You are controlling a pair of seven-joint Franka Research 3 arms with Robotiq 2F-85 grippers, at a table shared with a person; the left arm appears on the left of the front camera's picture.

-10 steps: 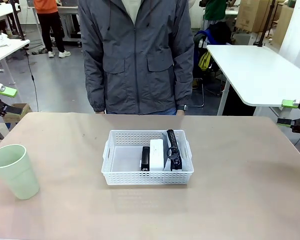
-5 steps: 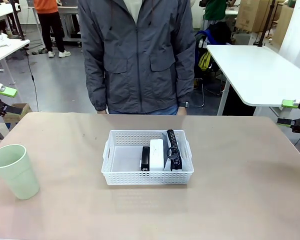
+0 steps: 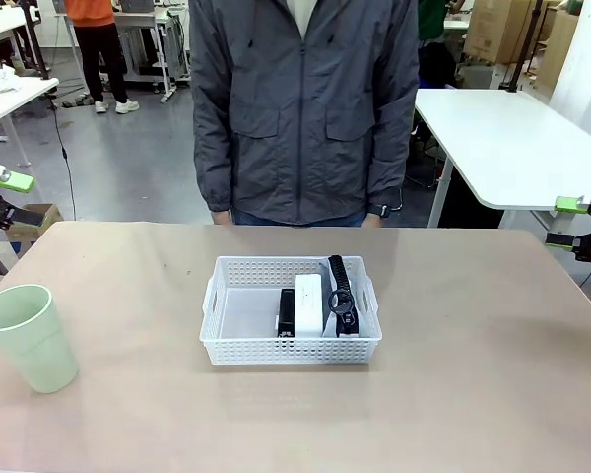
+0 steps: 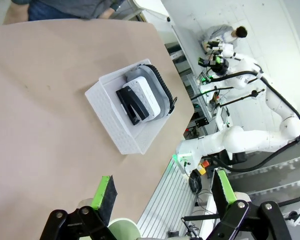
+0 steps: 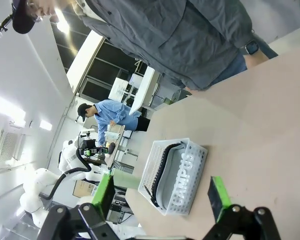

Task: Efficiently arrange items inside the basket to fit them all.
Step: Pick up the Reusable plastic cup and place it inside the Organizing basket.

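While three of the four items already lie in the white perforated basket [image 3: 291,350], the job looks to me about three-quarters done. Seen from the front, the black stapler [image 3: 287,311], the white box [image 3: 310,301] and the grey pouch [image 4: 136,75] with its black strap [image 3: 340,288] sit side by side, packed toward the basket's 3 o'clock end. The pouch is against that end wall, and the box lies between it and the stapler. The 9 o'clock half of the basket floor is bare.

The pale green cup [image 3: 30,337] stands upright on the tabletop [image 3: 473,394], well apart from the basket, at about 8 o'clock from it on my left side. That is what is left: I judge the cup must go into the bare half, and whether upright or on its side I cannot yet say.

My left fingers [image 4: 106,192] are spread wide with nothing between them, out by the tabletop's 10 o'clock corner. My right fingers [image 5: 104,194] are likewise spread and empty, out by the 2 o'clock corner. A person [image 3: 305,99] stands at 12 o'clock, arms hanging, touching nothing.
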